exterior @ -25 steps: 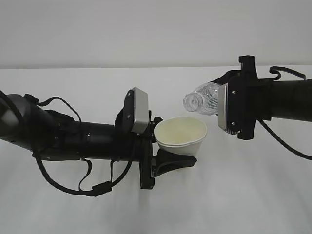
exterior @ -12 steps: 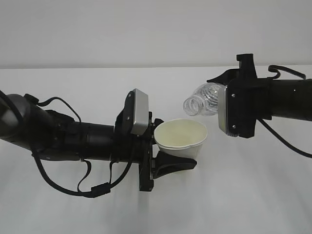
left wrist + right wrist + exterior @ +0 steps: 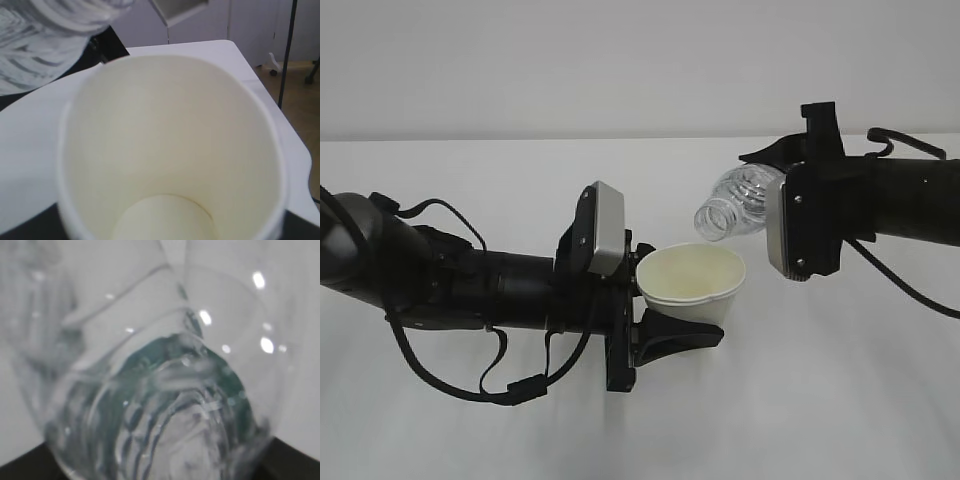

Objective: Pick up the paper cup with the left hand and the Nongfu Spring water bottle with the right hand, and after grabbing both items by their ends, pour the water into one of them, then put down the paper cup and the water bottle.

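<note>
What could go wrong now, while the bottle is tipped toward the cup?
1. The bottle mouth sits above the cup rim's far edge, not its middle, so water might run outside onto the table.
2. The left gripper squeezes the cup into an oval; the soft wall could buckle or slip as weight is added.

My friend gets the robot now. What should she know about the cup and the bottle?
Left gripper: jaws closed on the paper cup, held above the table, mouth up. The left wrist view shows no water in the cup.
Right gripper: jaws closed on the water bottle, which lies nearly level, its open neck tipped slightly down, just above and right of the cup's rim.
Done: both things picked up and brought together.
Left: finish tipping so the water goes into the cup, then put down cup and bottle.
</note>
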Tool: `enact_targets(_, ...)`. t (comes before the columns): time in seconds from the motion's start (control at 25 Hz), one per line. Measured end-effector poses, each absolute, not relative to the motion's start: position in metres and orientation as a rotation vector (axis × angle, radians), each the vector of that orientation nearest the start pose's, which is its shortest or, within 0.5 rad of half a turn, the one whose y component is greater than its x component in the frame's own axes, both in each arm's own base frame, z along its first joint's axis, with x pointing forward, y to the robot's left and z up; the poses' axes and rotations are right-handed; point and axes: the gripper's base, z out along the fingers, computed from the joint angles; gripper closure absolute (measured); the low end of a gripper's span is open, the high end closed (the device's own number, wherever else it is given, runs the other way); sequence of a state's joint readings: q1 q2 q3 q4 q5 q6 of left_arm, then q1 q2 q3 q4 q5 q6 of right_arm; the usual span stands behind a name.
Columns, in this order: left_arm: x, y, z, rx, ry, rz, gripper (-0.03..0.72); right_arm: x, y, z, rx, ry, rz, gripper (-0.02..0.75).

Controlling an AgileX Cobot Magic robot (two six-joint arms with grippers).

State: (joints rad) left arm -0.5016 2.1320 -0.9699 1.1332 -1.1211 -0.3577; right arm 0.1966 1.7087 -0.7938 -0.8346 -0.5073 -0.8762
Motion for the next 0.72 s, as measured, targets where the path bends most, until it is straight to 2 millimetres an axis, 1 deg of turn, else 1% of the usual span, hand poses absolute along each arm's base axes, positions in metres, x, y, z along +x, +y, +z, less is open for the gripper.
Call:
enact_targets(0.28, 0.2896, -0.2435, 0.1131, 1.335, 1.333, -0.991, 0.287, 0.3273, 0.0975, 0.1912, -1.753, 1.023, -0.584, 0.288)
enact_targets(0.72, 0.2896, -0.2435, 0.1131, 1.335, 1.333, -0.991, 0.287, 0.3286, 0.0994, 0.1964, -1.746, 0.925, -0.647, 0.288)
